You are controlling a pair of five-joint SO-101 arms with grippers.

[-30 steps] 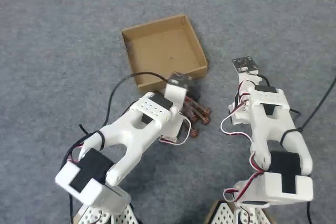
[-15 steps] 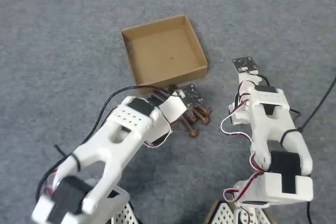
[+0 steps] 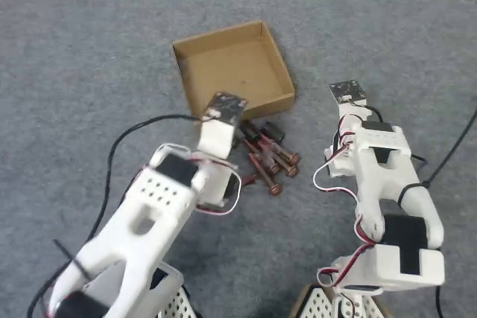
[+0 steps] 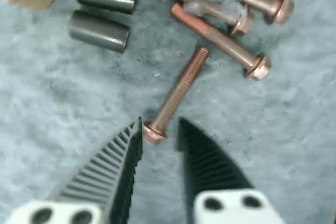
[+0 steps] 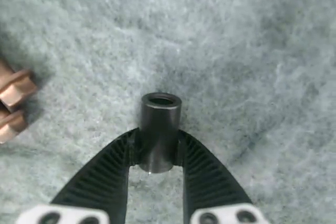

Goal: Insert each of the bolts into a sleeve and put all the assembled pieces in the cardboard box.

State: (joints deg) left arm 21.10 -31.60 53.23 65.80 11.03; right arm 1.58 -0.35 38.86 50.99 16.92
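My left pincer (image 4: 159,125) stands apart, its jaws either side of the flanged head of a lone bolt (image 4: 181,90) that lies flat on the grey carpet (image 3: 89,72). Just beyond it lie the other bolts (image 4: 247,3) and three spare sleeves (image 4: 100,30), close against the near wall of the cardboard box (image 3: 235,68), which has no assembled piece in it yet. My right pincer (image 5: 157,136), off to the right of that pile, is clamped on a dark sleeve (image 5: 160,116) with its open bore facing away. I judge this the pick-up of the first bolt. Next I must close near the head, lift, and line the threaded end up with that bore.
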